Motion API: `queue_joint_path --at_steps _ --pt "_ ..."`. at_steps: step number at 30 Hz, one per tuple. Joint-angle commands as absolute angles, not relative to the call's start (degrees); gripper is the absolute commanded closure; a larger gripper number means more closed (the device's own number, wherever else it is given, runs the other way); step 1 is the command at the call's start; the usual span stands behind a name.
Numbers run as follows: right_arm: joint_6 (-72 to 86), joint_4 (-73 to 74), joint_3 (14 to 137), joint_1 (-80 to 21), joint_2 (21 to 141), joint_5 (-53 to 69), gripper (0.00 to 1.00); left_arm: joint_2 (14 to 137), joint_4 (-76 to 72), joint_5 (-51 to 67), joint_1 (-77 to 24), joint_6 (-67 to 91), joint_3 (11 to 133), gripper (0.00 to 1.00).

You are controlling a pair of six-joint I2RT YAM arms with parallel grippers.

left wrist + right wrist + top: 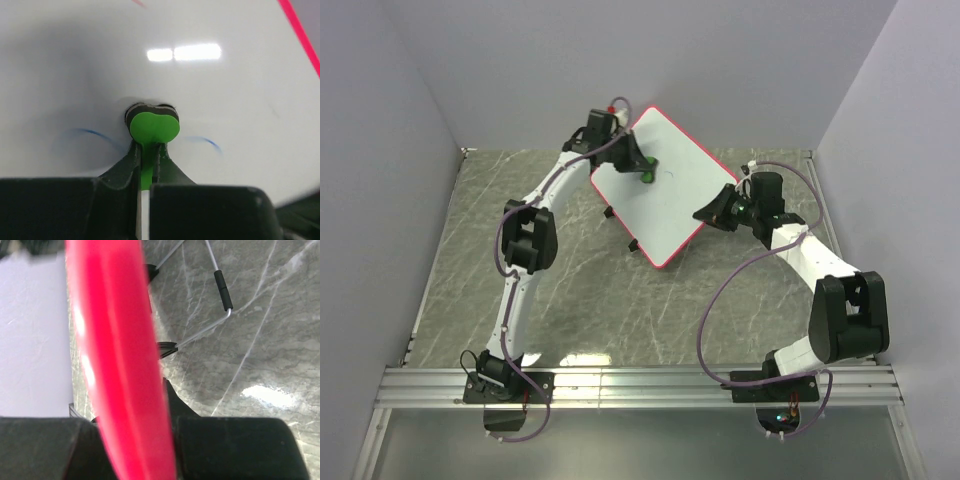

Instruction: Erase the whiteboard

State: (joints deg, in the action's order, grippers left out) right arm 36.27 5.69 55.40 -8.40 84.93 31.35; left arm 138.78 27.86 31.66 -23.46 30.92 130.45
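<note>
The whiteboard (pixel 665 195) stands tilted on the grey table (pixel 570 300), close to the back wall (pixel 720 70), with lots of table in front. The left gripper (pixel 638 165) is closed on a green eraser (pixel 154 127) that presses on the board's face, between thin blue marks (pixel 202 141). The right gripper (pixel 717 212) pinches the board's red rim (pixel 117 365).

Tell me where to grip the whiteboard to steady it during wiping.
Take the thin red rim of the whiteboard at its right edge, coming in from the right, jaws straddling it. The face is too wide to pinch and the eraser needs it free. The right gripper sits there.
</note>
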Motion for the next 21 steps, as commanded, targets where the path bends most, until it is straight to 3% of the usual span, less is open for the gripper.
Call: queue_joint_path --at_steps 1,7,11,17,21 --pt "30.7 19.7 54.5 -14.7 86.8 36.2 1.0 149.7 32.3 18.5 -18.7 31.9 134.9 1.0" --pt "30.5 20.6 56.8 -15.7 89.5 36.0 1.0 151.1 30.5 19.5 -17.4 32.3 134.6 1.0" --pt "31.0 19.8 58.3 -16.4 91.4 36.1 1.0 146.2 27.5 23.5 -20.9 27.4 129.0 1.0" --pt "31.6 18.5 58.0 -17.8 92.5 36.2 1.0 143.7 29.9 27.1 -27.3 24.9 136.0 1.0" --pt "31.5 18.1 57.7 -18.0 92.5 36.1 1.0 140.4 29.1 28.7 -31.5 24.3 133.6 1.0"
